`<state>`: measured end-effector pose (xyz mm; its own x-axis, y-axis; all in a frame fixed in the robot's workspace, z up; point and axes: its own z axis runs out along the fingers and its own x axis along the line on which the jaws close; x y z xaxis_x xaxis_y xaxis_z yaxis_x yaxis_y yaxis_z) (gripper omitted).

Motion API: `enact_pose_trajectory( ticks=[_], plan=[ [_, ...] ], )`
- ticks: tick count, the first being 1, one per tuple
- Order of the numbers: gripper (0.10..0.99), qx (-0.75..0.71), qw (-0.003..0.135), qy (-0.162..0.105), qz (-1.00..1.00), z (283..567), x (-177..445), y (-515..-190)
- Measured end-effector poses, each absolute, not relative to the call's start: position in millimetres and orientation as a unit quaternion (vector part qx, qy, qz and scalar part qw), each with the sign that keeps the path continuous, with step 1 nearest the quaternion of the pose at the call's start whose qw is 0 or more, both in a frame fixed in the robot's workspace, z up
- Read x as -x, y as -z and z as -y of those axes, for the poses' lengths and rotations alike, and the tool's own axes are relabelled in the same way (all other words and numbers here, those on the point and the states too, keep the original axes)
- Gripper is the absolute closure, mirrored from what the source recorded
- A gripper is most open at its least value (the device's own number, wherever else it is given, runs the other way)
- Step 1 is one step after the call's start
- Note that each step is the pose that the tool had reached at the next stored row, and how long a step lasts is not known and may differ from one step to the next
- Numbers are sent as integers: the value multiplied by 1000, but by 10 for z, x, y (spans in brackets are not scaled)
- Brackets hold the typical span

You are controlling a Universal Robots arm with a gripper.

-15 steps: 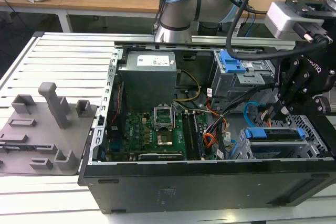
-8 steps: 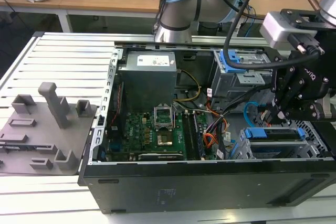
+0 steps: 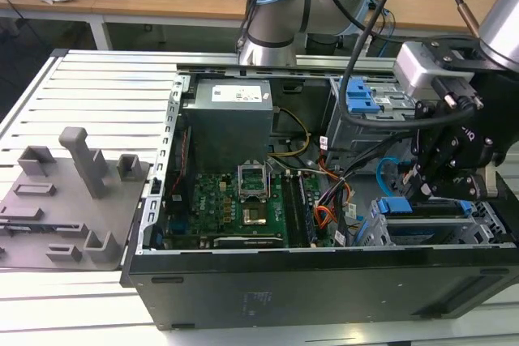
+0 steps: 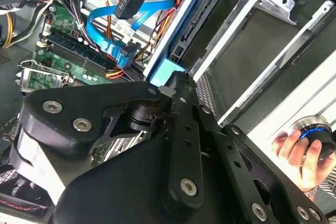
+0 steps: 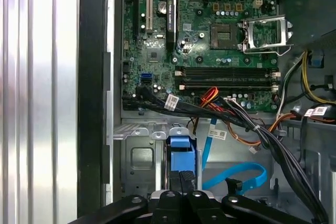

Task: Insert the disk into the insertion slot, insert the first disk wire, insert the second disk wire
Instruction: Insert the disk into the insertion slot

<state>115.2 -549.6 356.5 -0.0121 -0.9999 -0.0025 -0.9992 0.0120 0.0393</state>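
Observation:
The disk (image 5: 181, 150), in its bright blue carrier, stands in the insertion slot (image 5: 137, 156), a low silver cage at the case's front corner (image 3: 377, 228). My gripper (image 5: 184, 174) is shut, its black tips pressed against the carrier's blue end (image 4: 167, 71); in the exterior view it hangs over the cage (image 3: 423, 192). The second disk wire (image 4: 107, 30), a flat light-blue cable, loops free beside the cage (image 5: 239, 174) (image 3: 383, 169). A black plug (image 4: 131, 1) hangs loose in front of it. Whether that plug is the first disk wire I cannot tell.
The green motherboard (image 3: 243, 200) fills the case's middle, with orange and multicoloured wire bundles (image 5: 247, 124) crossing toward the cage. A taller grey bay with blue latches (image 3: 361, 103) stands behind. A person's hand (image 4: 296, 150) grips a knob outside the case. A grey fixture plate (image 3: 65, 200) lies at the exterior view's left.

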Motion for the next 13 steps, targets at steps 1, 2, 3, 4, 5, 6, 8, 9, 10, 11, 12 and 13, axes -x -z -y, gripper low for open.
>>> enact_pose_trajectory(
  ticks=[1,2,3,4,5,6,8,9,10,11,12,13],
  plan=[
    [980,-703,13,15,711,5496,-1171,-3547],
    [980,-703,13,15,711,5496,-1190,-3535],
    [980,-703,13,15,711,5497,-1203,-3529],
    [980,-703,13,15,711,5496,-1218,-3519],
    [980,-703,13,15,711,5496,-1226,-3511],
    [980,-703,13,15,711,5496,-1235,-3500],
    [980,-703,13,15,711,5497,-1248,-3488],
    [980,-703,13,15,711,5496,-1251,-3488],
    [980,-703,13,15,711,5496,-1251,-3487],
    [980,-703,13,15,711,5496,-1251,-3487],
    [980,-703,13,15,711,5496,-1252,-3486],
    [980,-703,13,15,711,5496,-1252,-3486]
  ],
)
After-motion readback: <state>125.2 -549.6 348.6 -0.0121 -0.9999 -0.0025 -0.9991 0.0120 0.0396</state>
